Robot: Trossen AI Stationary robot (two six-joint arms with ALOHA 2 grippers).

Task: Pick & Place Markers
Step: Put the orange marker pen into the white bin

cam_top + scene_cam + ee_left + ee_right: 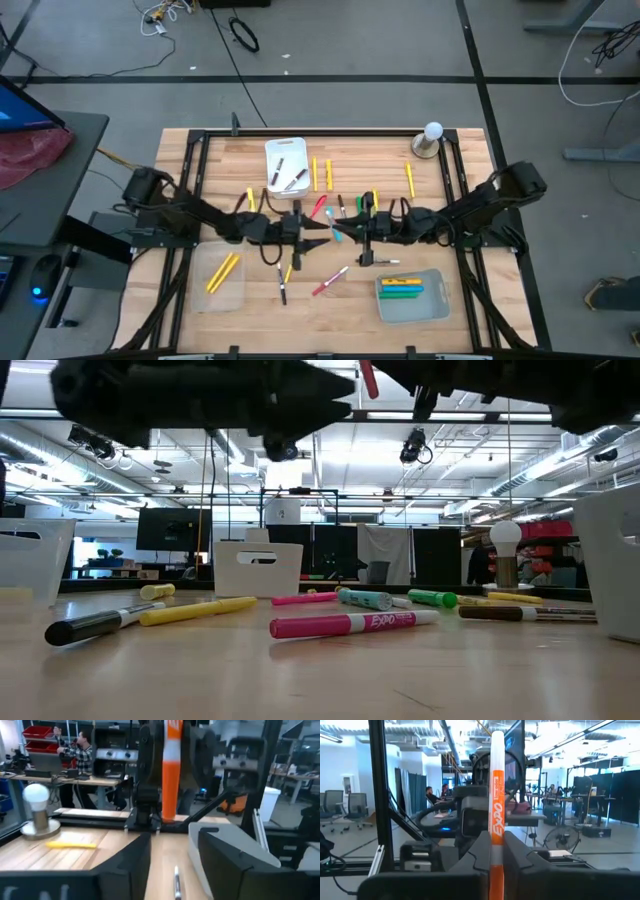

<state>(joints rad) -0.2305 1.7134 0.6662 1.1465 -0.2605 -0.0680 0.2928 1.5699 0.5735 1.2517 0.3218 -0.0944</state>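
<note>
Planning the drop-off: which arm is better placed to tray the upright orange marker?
Right, probably. The right pincer is shut on the orange marker, and a tray sits on its side of the table. The left pincer is open, gripping nothing.

Robotics lab, open-plan industrial space. Exposed ducts (60,435) and strip lights on the ceiling, grey floor with loose cables (240,35), black frame (320,131) around the wooden tabletop (465,170). Workbenches, monitor (165,528), office chairs (357,802), floor fan (561,839); person (82,757) by red bins (42,731).
</note>
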